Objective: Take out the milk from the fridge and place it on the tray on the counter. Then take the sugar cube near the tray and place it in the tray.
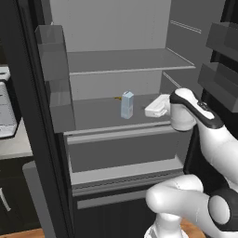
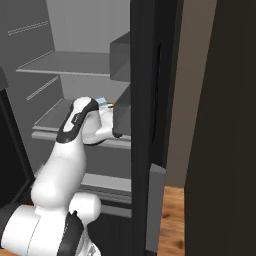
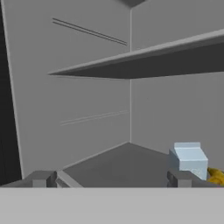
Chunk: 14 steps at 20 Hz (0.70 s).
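1. On the left, a translucent grey door bin (image 1: 55,79) hangs on the open door of the fridge (image 1: 116,28); a wide swing when backing out with a load could catch it.
2. The milk (image 1: 127,104) stands upright mid-shelf, apart from the walls. It is a small pale blue-and-white carton with a gabled top. In the hand view the milk (image 3: 189,160) sits far to the right, partly behind the right fingertip rather than between the two.
3. Just behind it a banana (image 3: 215,176) shows yellow. A finger pushed too deep could shove the fruit, or close on it along with the carton.
4. The gripper (image 3: 111,178) is inside the fridge at shelf height with its fingers spread wide and nothing between them. Because the carton is off to one side, driving straight on would likely ram it with the right fingertip (image 3: 183,179) and topple it; the hand needs to shift across first.
5. On the right, the white hand (image 1: 157,106) is low over the shelf (image 1: 93,114), so a slight dip could scrape it.
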Tool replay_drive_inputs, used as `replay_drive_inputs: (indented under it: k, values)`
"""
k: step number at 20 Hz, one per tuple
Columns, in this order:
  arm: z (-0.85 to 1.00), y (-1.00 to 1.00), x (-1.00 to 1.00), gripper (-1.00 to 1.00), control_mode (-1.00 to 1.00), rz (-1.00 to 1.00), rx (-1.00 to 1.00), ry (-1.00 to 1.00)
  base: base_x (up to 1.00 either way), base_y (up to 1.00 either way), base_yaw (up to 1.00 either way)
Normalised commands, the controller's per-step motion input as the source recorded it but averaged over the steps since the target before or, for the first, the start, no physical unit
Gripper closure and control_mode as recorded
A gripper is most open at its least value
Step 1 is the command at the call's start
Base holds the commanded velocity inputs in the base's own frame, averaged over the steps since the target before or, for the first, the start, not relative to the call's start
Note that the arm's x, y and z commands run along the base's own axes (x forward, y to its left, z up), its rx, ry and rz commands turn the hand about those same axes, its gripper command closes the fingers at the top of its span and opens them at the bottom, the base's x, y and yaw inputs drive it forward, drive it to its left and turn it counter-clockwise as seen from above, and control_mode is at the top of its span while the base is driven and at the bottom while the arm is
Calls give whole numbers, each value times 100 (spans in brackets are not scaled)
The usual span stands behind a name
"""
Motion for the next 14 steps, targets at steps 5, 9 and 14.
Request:
replay_drive_inputs:
  k: [5, 9, 14]
  values:
    - [-2, 0, 17, -100, -100, 0, 0, 0, 0, 0, 0]
    - [0, 0, 11, -100, -100, 0, 0, 0, 0, 0, 0]
    - [0, 0, 16, -100, -100, 0, 0, 0, 0, 0, 0]
